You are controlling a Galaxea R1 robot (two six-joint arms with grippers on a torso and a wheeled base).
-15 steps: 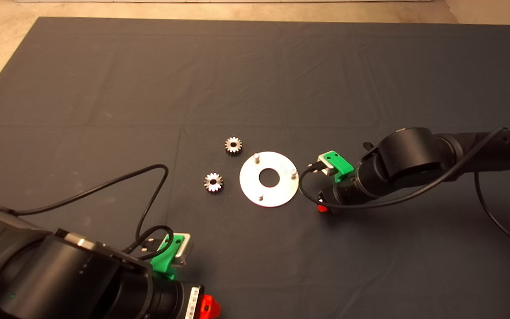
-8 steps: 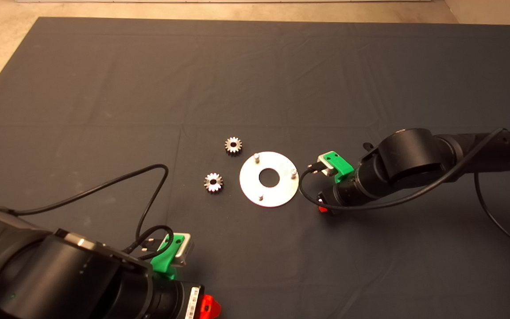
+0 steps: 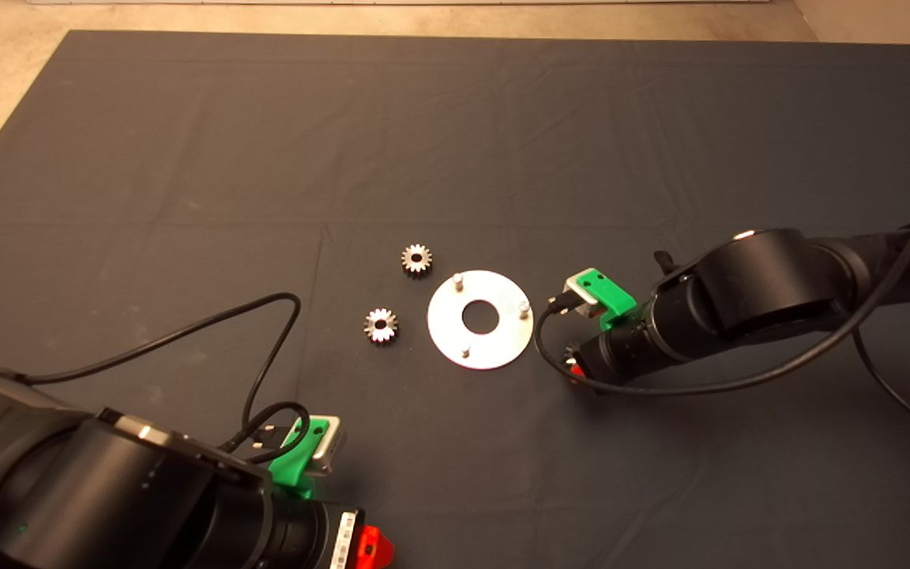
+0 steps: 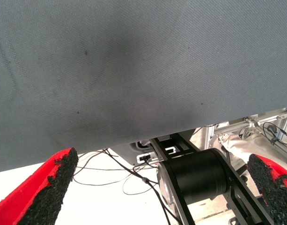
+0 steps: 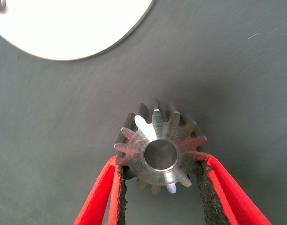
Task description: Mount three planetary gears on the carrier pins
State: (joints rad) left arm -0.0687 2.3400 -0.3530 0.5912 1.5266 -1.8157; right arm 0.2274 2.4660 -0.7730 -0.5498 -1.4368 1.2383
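My right gripper (image 5: 160, 164) is shut on one planetary gear (image 5: 159, 149), a steel toothed wheel with a centre hole, pinched between the two black pads. In the head view this gripper (image 3: 575, 368) sits just right of the silver disc (image 3: 479, 318), and the wrist hides part of the gear it holds. Three carrier pins (image 3: 458, 278) (image 3: 524, 307) (image 3: 464, 352) stand bare on the disc. Two more planetary gears (image 3: 416, 258) (image 3: 381, 325) lie on the mat left of the disc. My left gripper (image 3: 372, 545) is parked at the lower left, open, with nothing between its fingers (image 4: 45, 187).
The disc's edge (image 5: 63, 28) lies close beyond the held gear. A black cable (image 3: 265, 348) loops over the mat from the left arm. Beyond the mat's near edge the left wrist view shows the robot's base (image 4: 195, 178) and floor.
The right arm's elbow has swung right and slightly lower, while its gripper stays beside the disc. The disc, both loose gears and the left arm have not moved.
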